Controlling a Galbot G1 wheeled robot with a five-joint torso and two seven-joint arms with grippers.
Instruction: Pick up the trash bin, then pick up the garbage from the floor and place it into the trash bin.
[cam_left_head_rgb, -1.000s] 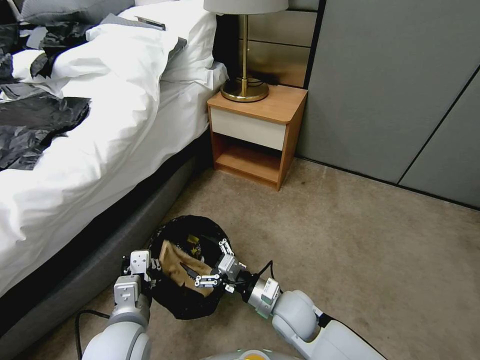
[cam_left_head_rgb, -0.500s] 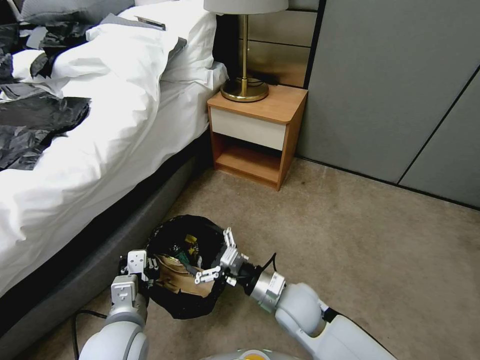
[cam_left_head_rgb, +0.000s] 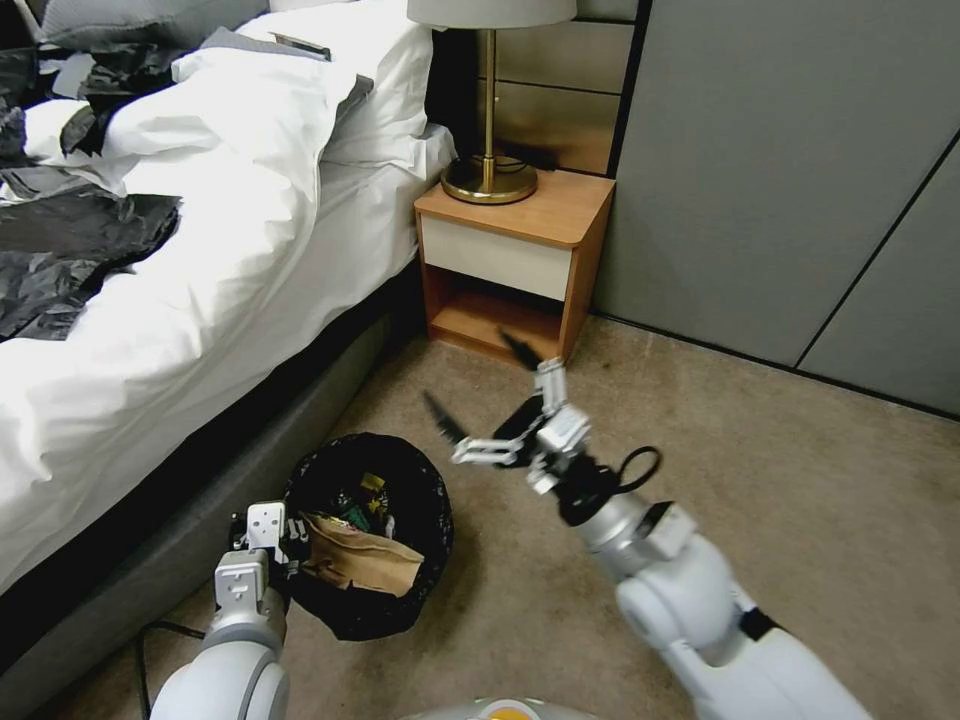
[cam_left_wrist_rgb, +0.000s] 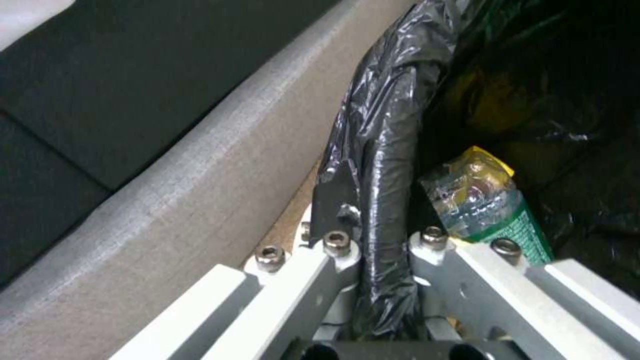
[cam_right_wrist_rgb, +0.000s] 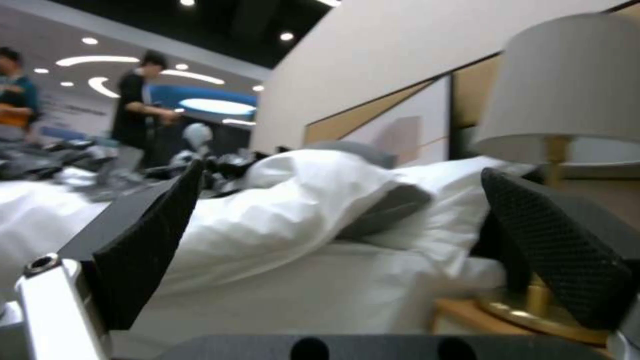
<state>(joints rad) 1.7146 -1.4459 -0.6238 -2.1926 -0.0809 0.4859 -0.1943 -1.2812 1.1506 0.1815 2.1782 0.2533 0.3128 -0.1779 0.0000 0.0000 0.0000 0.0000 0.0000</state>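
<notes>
Black crinkled plastic covers the rim of the trash bin (cam_left_head_rgb: 365, 535), which stands on the floor (cam_left_head_rgb: 700, 440) just beside the bed (cam_left_head_rgb: 150, 300), and the left gripper (cam_left_wrist_rgb: 377, 250) pinches this rim between its fingers. Inside lie a brown paper bag (cam_left_head_rgb: 362, 565) and a small bottle (cam_left_wrist_rgb: 483, 202). The right gripper (cam_left_head_rgb: 480, 400) hangs in the air above the carpet near the nightstand (cam_left_head_rgb: 510, 270), its fingers spread wide and holding nothing.

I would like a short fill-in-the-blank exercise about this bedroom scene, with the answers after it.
1. The left gripper is shut on the rim of the ____.
2. The right gripper is ____ and holds nothing.
3. A brown paper bag lies ____ the trash bin.
4. The lamp stands on the ____.

Answers: trash bin; open; inside; nightstand
</notes>
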